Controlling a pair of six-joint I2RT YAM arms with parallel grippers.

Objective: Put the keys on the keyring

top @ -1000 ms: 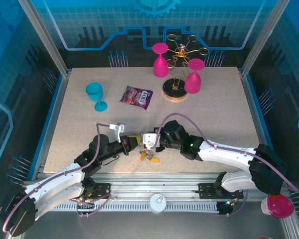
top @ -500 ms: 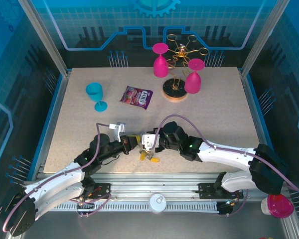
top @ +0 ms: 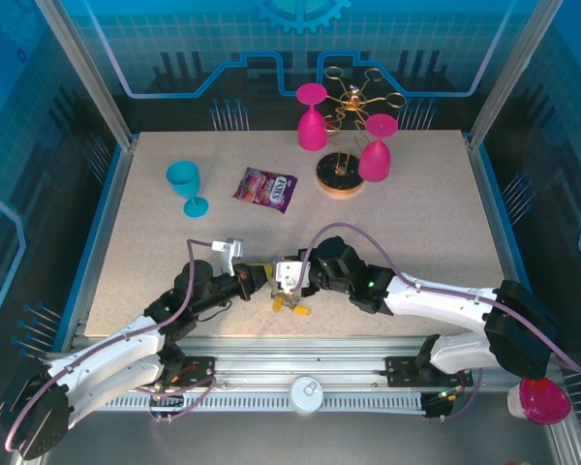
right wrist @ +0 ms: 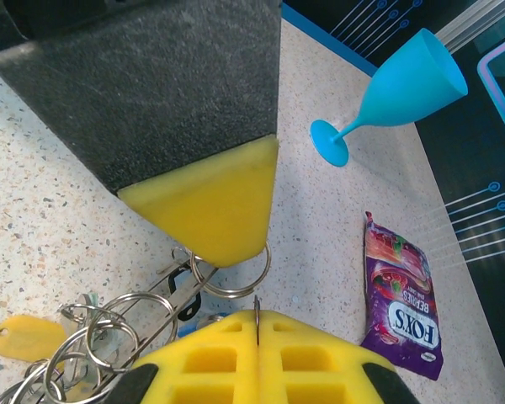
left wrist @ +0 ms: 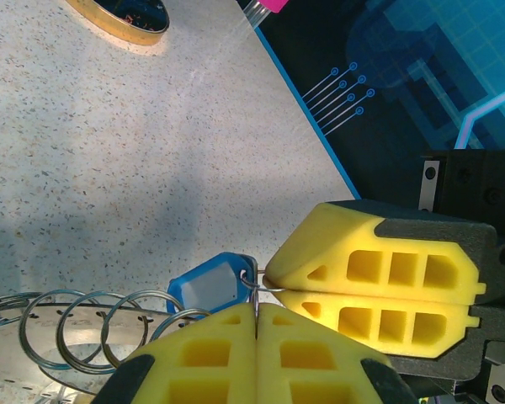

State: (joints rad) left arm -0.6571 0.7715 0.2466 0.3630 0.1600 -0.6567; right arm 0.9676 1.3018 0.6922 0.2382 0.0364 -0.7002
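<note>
End effectors (left wrist: 257,310) (right wrist: 257,318) shut tight; pinching keyring (right wrist: 256,305)

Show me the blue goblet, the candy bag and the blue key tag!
blue goblet (top: 183,176), top view, on its bowl.
Fox's candy bag (top: 266,189), top view, on its middle.
blue key tag (left wrist: 206,288), left wrist view, on its pale label.

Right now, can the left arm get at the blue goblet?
Likely yes: bare table lies between the left pincer and blue goblet, but it is shut on a wire ring and must release first.
</note>
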